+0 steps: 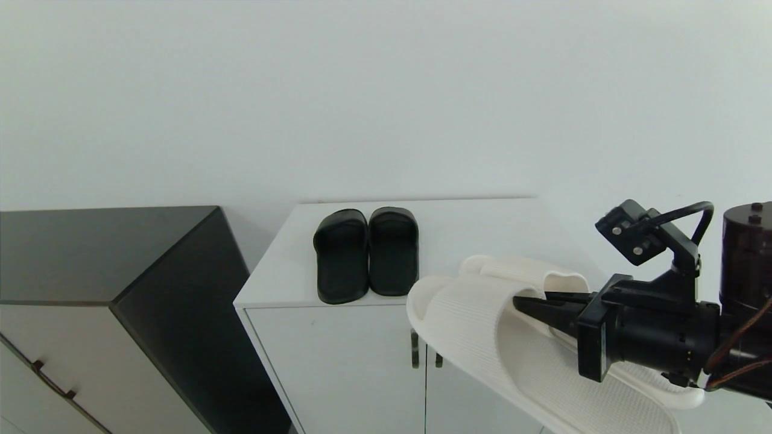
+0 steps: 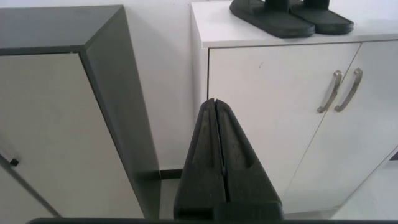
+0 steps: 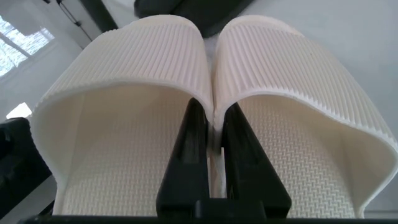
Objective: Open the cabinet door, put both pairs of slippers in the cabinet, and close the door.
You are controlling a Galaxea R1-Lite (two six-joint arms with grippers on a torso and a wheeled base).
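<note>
Head view: black slippers (image 1: 365,255) sitting atop the closed white cabinet (image 1: 482,229), dark cabinet (image 1: 120,253) standing at its left | right gripper (image 1: 526,303) pinching the white slippers (image 1: 476,325) together, holding them before the doors (image 1: 338,367) | left gripper (image 2: 215,109) pressing its fingers (image 2: 202,149) together

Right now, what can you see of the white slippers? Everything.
The white slippers are a pair of slides with wide ribbed straps and textured footbeds, foam-like. They hang side by side in the air, tilted, before the white cabinet. The right gripper, reaching under the straps, clamps their inner edges together.
</note>
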